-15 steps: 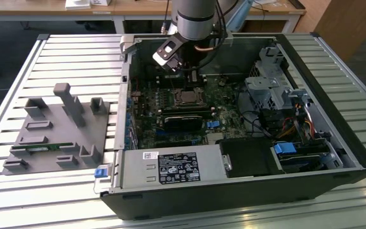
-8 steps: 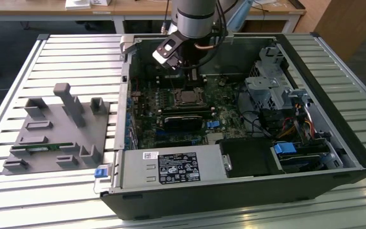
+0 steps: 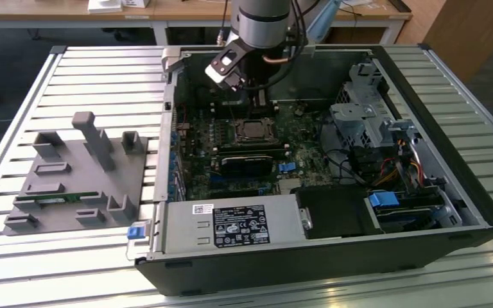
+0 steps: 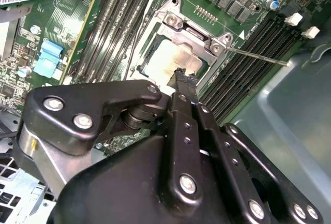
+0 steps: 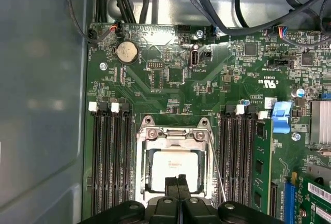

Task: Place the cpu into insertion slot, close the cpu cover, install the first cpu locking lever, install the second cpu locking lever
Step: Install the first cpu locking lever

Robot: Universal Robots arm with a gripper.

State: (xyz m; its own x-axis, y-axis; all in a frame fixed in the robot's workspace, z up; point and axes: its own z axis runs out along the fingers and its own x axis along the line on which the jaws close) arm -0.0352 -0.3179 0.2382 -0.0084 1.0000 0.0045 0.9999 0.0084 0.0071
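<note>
The cpu (image 5: 173, 163), a silvery square chip, lies in the insertion slot (image 3: 253, 130) on the green board inside the open computer case. The cpu cover (image 5: 170, 135), a silver frame, lies flat over it, and the chip shows through the cut-out in both wrist views (image 4: 168, 58). One thin wire locking lever (image 5: 217, 169) runs along the socket's side; in the second wrist view this lever (image 4: 258, 57) sticks out away from the socket. My gripper (image 5: 177, 183) hovers just above the chip's near edge. Its black fingertips (image 4: 183, 79) are shut together with nothing between them.
Long black memory slots (image 5: 111, 157) flank the socket on both sides. A black card (image 3: 251, 160) lies just in front of it. A drive cage (image 3: 366, 122) and cables fill the exterior view's right; the power supply (image 3: 229, 224) is at the front. A grey fixture block (image 3: 79, 173) stands outside the case.
</note>
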